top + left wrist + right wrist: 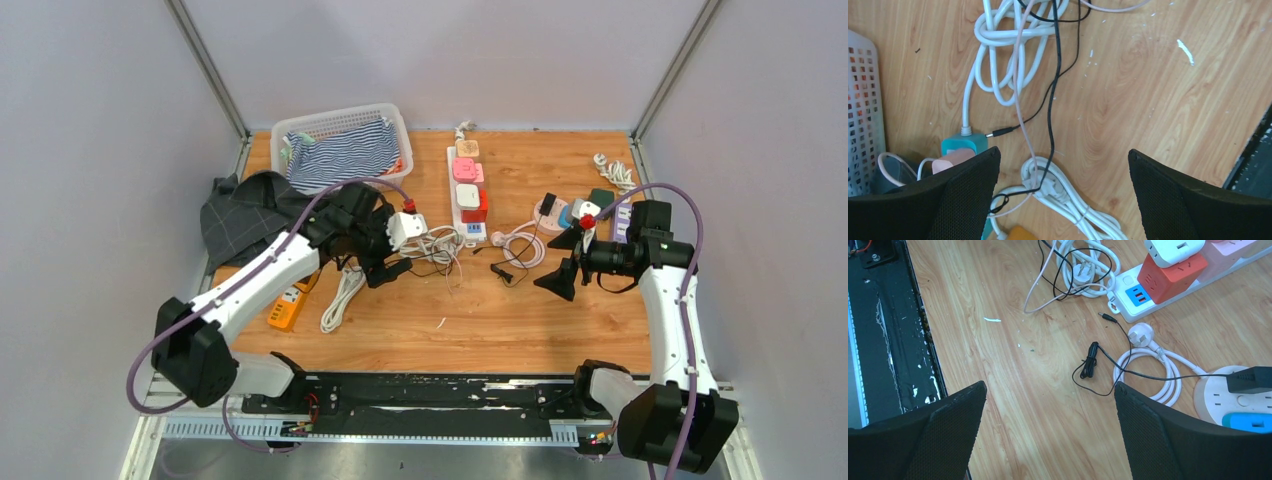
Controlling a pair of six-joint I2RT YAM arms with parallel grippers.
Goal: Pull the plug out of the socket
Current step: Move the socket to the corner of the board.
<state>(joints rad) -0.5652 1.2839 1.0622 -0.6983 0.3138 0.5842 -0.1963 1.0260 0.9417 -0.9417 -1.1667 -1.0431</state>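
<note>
Both wide — left fingers (958, 200), right fingers (1168, 440) | power strip (1124, 290) print unreadable

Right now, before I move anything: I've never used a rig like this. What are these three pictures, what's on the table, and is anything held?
These are two robot arms bolted at the near edge of the table. The wide picture looks down from above and behind them; the other two come from wrist cameras, showing the black left fingers and right fingers. On the wooden top lie a white power strip carrying adapters, a round socket with a black plug in it, loose cables and a basket of cloth. Both pairs of fingers are open, holding nothing.
</note>
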